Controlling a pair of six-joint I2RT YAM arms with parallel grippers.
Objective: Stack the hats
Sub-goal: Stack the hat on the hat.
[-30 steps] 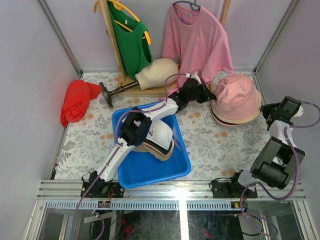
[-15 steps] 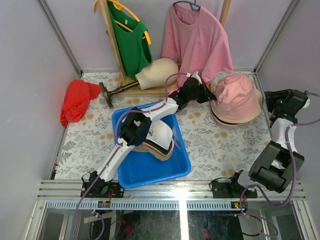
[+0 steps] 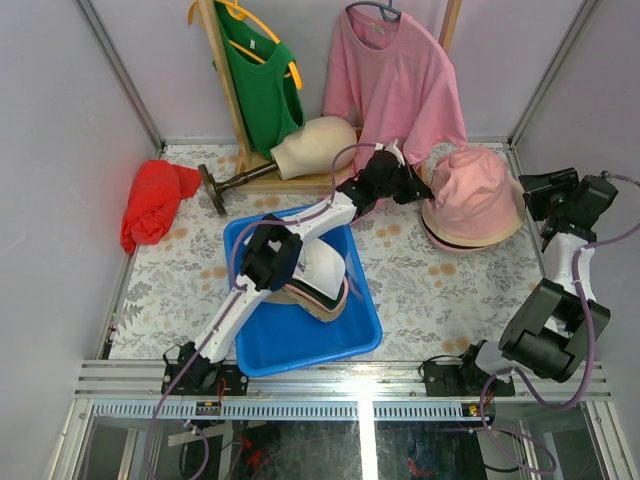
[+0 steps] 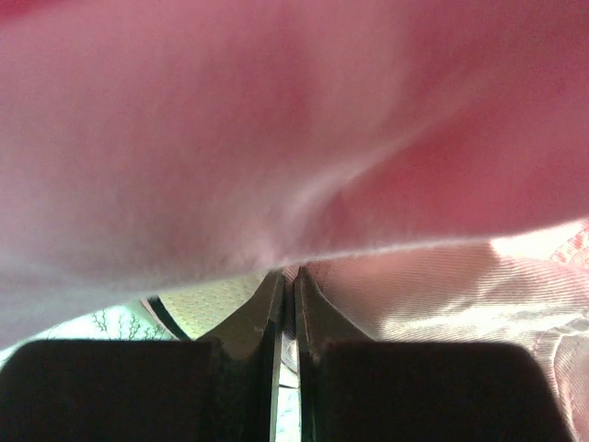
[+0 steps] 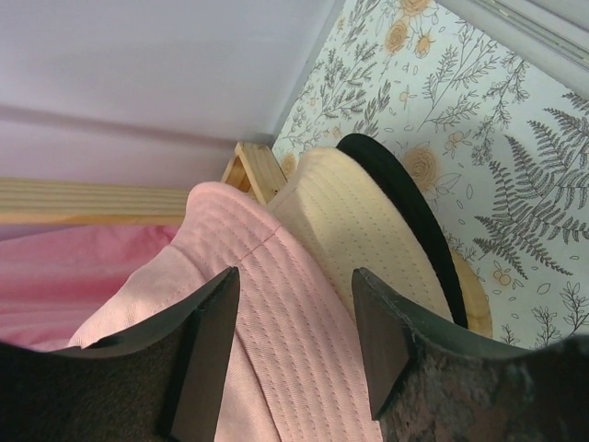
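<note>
A pink bucket hat (image 3: pixel 475 190) tops a pile at the back right, over a cream hat (image 5: pixel 359 230) and a black brim (image 5: pixel 405 203). My left gripper (image 3: pixel 412 190) reaches across to the pile's left edge. In the left wrist view it (image 4: pixel 286 273) is shut, with pink hat fabric (image 4: pixel 442 295) pinched at its tips. My right gripper (image 3: pixel 540 192) hovers at the pile's right edge. In the right wrist view it (image 5: pixel 294 276) is open, its fingers spread above the pink brim (image 5: pixel 276 350) and gripping nothing. More hats (image 3: pixel 318 280), white, pink and tan, lie piled in the blue bin (image 3: pixel 300 355).
A cream mannequin head (image 3: pixel 315 145) lies on its side behind the bin. A red cloth bundle (image 3: pixel 155 200) sits at the left. A pink shirt (image 3: pixel 395 80) and a green top (image 3: pixel 262 80) hang on a wooden rack at the back. Walls enclose the floral table.
My right gripper has gone from shut to open and risen near the right edge of the pink hat. The left arm and the hats have stayed put.
</note>
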